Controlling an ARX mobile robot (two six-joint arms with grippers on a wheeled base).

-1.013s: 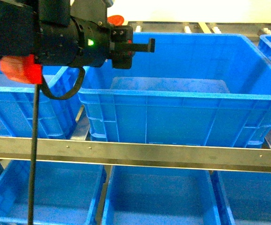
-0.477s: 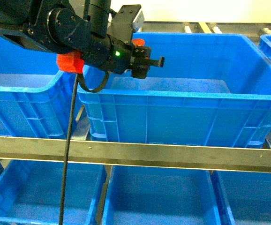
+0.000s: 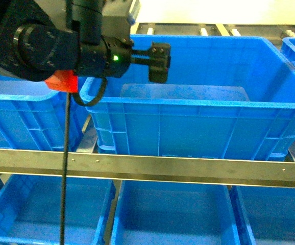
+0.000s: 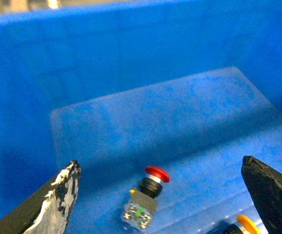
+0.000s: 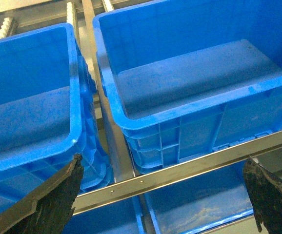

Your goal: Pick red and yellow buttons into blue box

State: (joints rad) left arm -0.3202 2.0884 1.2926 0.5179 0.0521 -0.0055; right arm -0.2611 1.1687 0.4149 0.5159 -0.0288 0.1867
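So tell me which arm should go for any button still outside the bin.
Right, probably. The left gripper hangs open inside the blue box, above the red button and yellow button lying there. The right gripper is open, empty and outside the boxes.

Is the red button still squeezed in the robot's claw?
No, the red button lies on the floor of the blue box, between the wide-open fingers of the left gripper.

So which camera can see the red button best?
The left wrist view. It looks down into the blue box and shows the red button lying on the floor between the open left gripper tips. In the head and right wrist views, I can't see the button.
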